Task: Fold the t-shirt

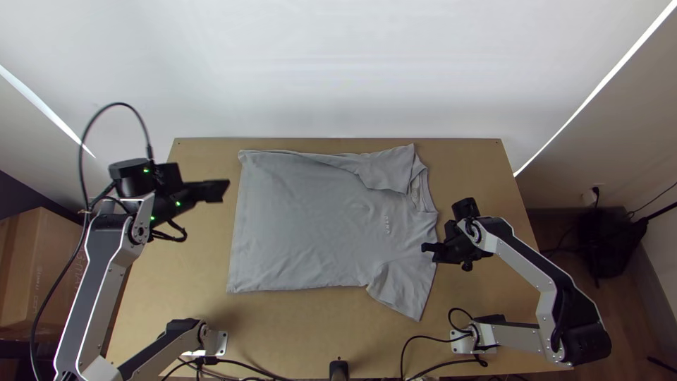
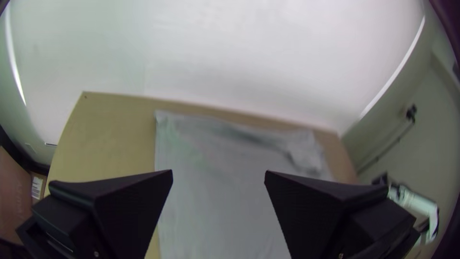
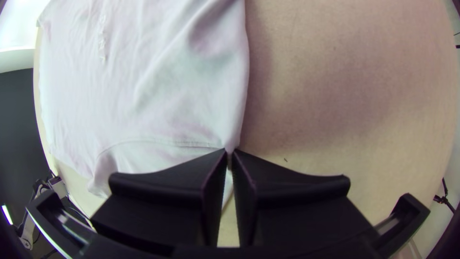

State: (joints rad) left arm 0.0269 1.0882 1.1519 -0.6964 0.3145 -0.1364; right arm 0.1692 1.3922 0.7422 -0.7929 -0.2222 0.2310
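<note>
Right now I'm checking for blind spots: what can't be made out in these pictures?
Right wrist view: how much of the t-shirt is pinched; the right gripper's fingers cover it.
Top view: what lies under the far sleeve; cloth covers it.
Top view: the chest mark, too small.
Top view: part of the left arm's elbow, cut off by the bottom edge.

Silver, black and a dash of green

The left arm [image 1: 95,296] has silver-white links inlaid with long dark panels, and black joints; the right arm [image 1: 518,261] pairs white links with a rounded black elbow [image 1: 589,346]. Small green lights [image 1: 178,204] dot the left arm's black wrist housing [image 1: 134,176], which trails a thin black cable [image 1: 81,155]. The left gripper [image 1: 218,190] and right gripper [image 1: 429,252] both have broad, flat, matte black fingers [image 3: 191,172].
</note>
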